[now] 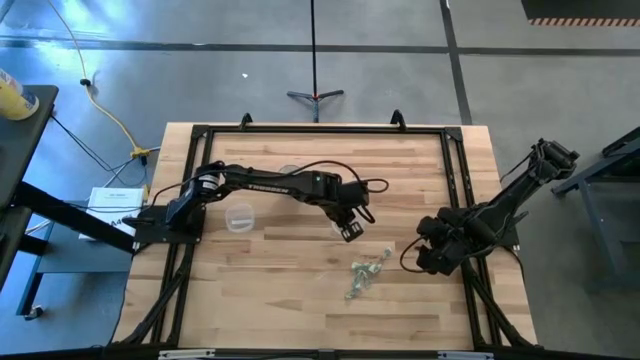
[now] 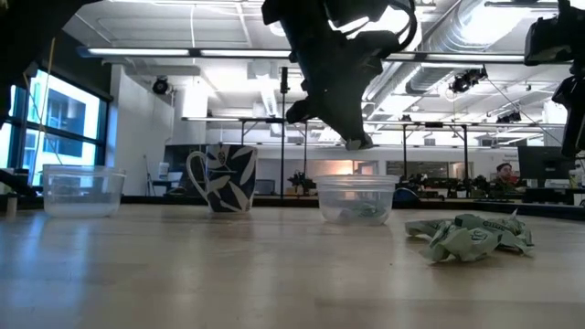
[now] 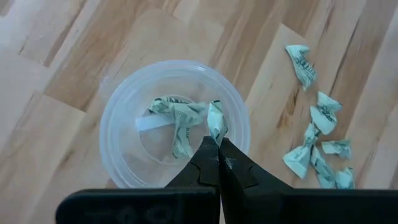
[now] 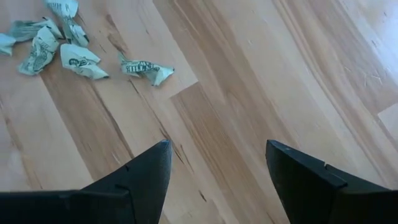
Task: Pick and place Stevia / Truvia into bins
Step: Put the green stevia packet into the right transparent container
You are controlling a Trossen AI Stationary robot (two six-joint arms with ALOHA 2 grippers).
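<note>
Packets (image 1: 364, 276) of Stevia lie crumpled in a loose heap on bare wood near the table's (image 1: 300, 300) front middle, well clear of every edge. Open board spreads around them on all sides. One bin (image 1: 239, 216) stands empty beside the left arm; the other bin (image 3: 174, 124), under the left gripper (image 3: 217, 148), has a few packets inside. That gripper's fingers are pinched tight on one packet (image 3: 216, 119) above the cup's rim. Beside the heap waits the right gripper (image 4: 217, 165), its fingers spread wide.
</note>
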